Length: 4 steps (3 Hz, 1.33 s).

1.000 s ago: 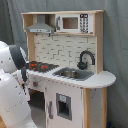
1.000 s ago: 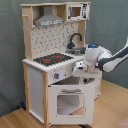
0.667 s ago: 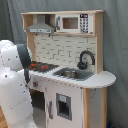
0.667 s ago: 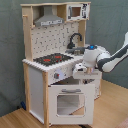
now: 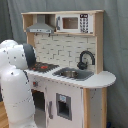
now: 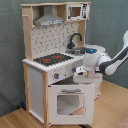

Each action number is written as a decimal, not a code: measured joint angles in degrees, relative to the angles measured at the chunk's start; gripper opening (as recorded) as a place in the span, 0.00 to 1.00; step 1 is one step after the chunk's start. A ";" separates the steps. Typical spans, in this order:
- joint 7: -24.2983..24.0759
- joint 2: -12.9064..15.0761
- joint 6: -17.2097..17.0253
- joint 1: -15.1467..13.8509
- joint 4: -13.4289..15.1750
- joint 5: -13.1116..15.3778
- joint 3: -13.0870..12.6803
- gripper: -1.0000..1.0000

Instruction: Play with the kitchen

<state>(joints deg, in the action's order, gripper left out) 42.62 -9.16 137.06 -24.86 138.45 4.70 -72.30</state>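
Observation:
The kitchen (image 5: 70,75) is a tall toy of light wood and white. It has a black-and-red stovetop (image 6: 52,59), a black faucet (image 6: 75,40) over a sink (image 5: 72,74), a grey hood (image 6: 48,20) and a white-tiled back. In the second exterior view my gripper (image 6: 80,75) hangs at the counter's front edge, just above the windowed oven door (image 6: 69,102). In the first exterior view the white arm (image 5: 17,85) fills the left side and hides the gripper.
A toy microwave (image 5: 72,22) sits on the top shelf. A grey curtain (image 6: 107,25) hangs behind the kitchen. A wooden floor (image 6: 112,110) spreads around its base. In the second exterior view the arm (image 6: 112,60) reaches in from the second exterior view's right.
The gripper has dropped slightly along the counter's front, toward the oven door. In the first exterior view the arm has swung closer at the left.

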 joint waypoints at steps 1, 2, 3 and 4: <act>-5.26 0.70 0.00 0.00 0.45 1.57 -2.48 0.00; -10.36 0.88 0.00 0.00 0.94 1.70 -5.83 0.00; -14.64 0.85 0.00 -0.01 1.28 1.70 -9.82 0.00; -18.66 0.55 0.22 -0.01 1.25 1.70 -14.05 0.00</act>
<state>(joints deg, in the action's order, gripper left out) 23.97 -8.61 137.28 -24.87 139.71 6.41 -86.35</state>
